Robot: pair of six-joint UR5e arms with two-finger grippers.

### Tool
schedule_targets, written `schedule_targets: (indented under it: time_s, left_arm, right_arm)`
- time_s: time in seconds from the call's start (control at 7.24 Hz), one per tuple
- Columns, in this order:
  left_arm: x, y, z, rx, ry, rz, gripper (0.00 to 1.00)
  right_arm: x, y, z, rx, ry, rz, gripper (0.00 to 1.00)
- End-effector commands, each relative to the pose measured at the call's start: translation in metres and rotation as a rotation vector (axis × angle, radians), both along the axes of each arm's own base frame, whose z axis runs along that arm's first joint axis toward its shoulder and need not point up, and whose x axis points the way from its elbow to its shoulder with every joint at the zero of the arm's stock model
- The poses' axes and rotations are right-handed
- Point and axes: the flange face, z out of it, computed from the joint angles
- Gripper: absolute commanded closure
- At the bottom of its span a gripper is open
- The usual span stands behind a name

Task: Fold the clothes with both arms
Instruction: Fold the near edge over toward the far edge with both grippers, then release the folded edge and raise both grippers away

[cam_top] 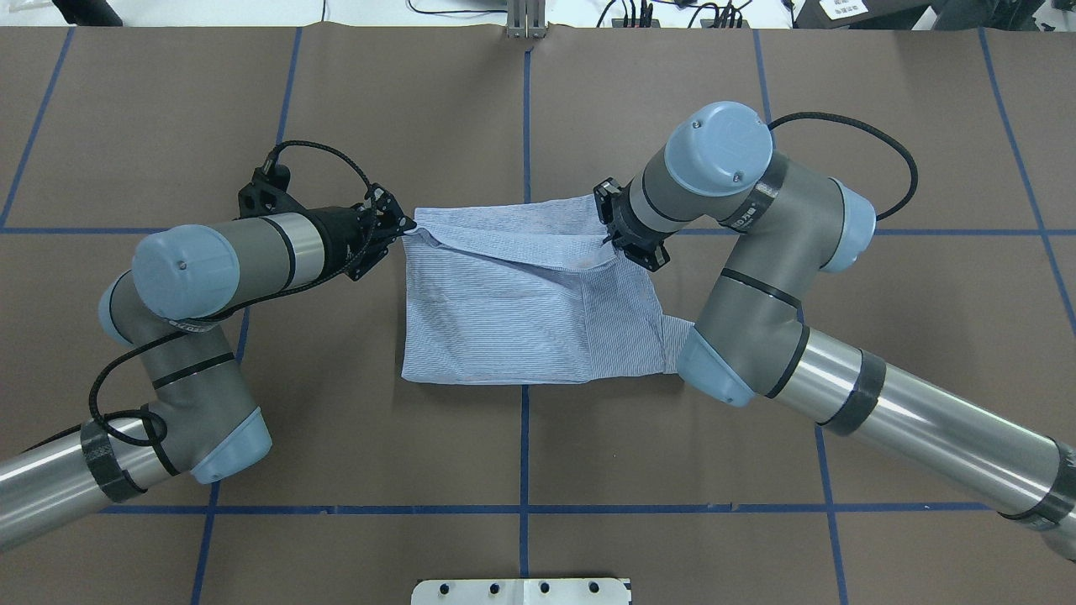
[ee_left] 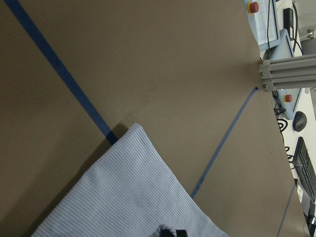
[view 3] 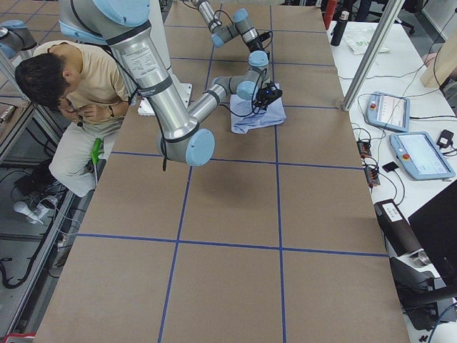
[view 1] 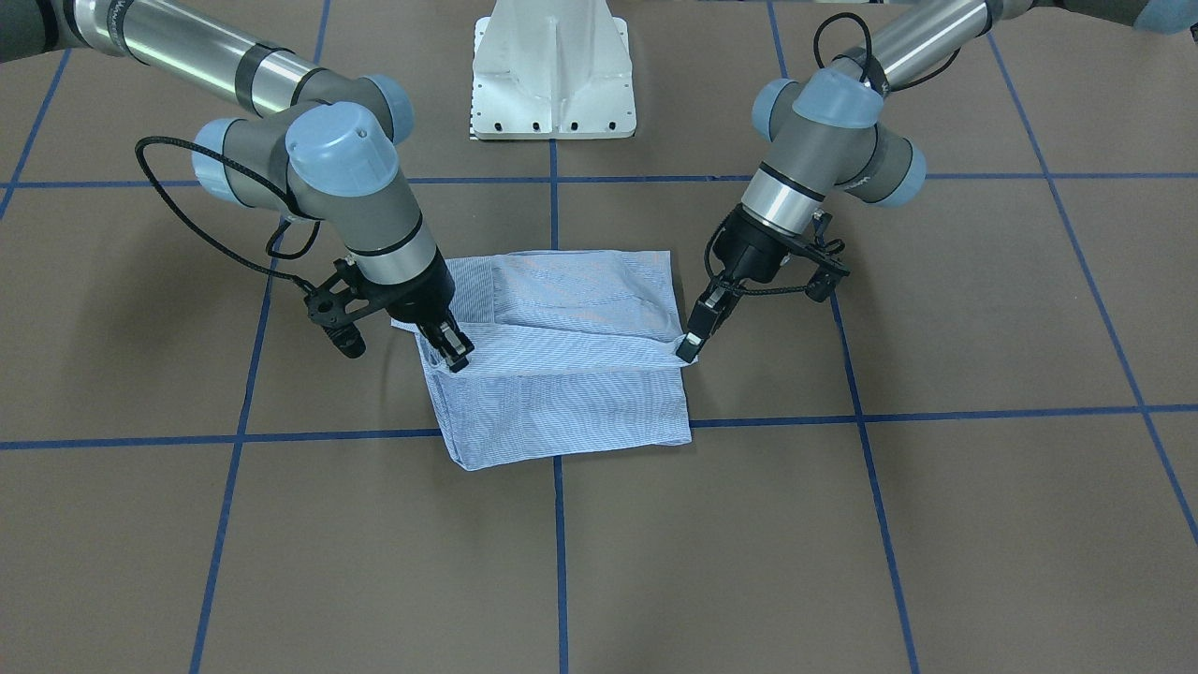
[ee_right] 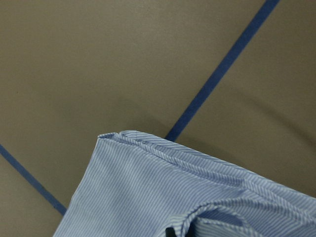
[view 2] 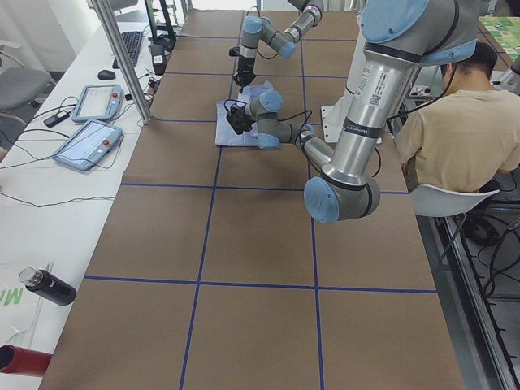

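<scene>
The light blue-and-white striped shirt [view 1: 562, 384] lies folded into a rough rectangle at the table's middle; it also shows in the overhead view [cam_top: 504, 311]. My left gripper [view 1: 690, 350] is at the shirt's side edge, shut on the edge of the upper folded layer; overhead [cam_top: 407, 227] the cloth corner is drawn toward it. My right gripper [view 1: 457, 355] is shut on the opposite edge of the same layer [cam_top: 612, 239]. The layer between them is raised a little. Both wrist views show striped cloth [ee_left: 128, 197] [ee_right: 163, 197] below the camera, with only the fingertips' ends visible.
The white pedestal base [view 1: 554, 75] stands behind the shirt. Blue tape lines [view 1: 557, 524] grid the brown table. In the side views a seated person [view 2: 455, 138], teach pendants [view 2: 85, 142], an aluminium post [view 2: 122, 61] and a dark bottle [view 2: 47, 286] are at the table's borders.
</scene>
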Motion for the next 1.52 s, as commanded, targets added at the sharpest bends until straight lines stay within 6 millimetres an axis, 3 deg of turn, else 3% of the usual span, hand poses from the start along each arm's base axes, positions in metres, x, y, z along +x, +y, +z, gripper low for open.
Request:
schedule_targets:
  time_s: [0.0, 0.28, 0.41, 0.55, 0.69, 0.83, 0.97, 1.24, 1.38]
  left_arm:
    - [0.013, -0.020, 0.006, 0.014, -0.027, -0.010, 1.00]
    - [0.023, -0.045, 0.025, 0.019, -0.073, -0.027, 1.00]
    - [0.026, -0.050, 0.040, 0.031, -0.105, -0.023, 0.77]
    - [0.022, -0.066, 0.046, 0.053, -0.143, -0.032, 0.33]
    - [0.003, -0.083, 0.045, 0.079, -0.166, -0.052, 0.01]
    - [-0.010, -0.092, 0.043, 0.075, -0.157, -0.039, 0.01]
    - [-0.027, -0.102, 0.041, 0.068, -0.139, -0.005, 0.01]
    - [-0.038, -0.101, 0.029, 0.099, -0.092, 0.028, 0.01]
    - [-0.042, -0.099, 0.021, 0.108, -0.082, 0.027, 0.18]
  right_arm:
    - [-0.017, -0.025, 0.001, 0.020, 0.017, -0.010, 1.00]
    - [-0.030, -0.052, 0.022, 0.030, 0.017, 0.001, 1.00]
    - [-0.033, -0.060, 0.037, 0.038, 0.019, 0.003, 0.71]
    - [-0.035, -0.075, 0.035, 0.074, 0.040, -0.012, 0.01]
    - [-0.022, -0.090, 0.024, 0.085, 0.032, 0.005, 0.00]
    - [-0.001, -0.109, 0.009, 0.122, 0.025, 0.012, 0.00]
    - [0.029, -0.127, 0.008, 0.093, -0.011, -0.002, 0.00]
    - [0.040, -0.122, -0.007, 0.109, -0.044, -0.012, 0.00]
    - [0.019, -0.096, -0.025, 0.125, -0.067, -0.043, 0.00]
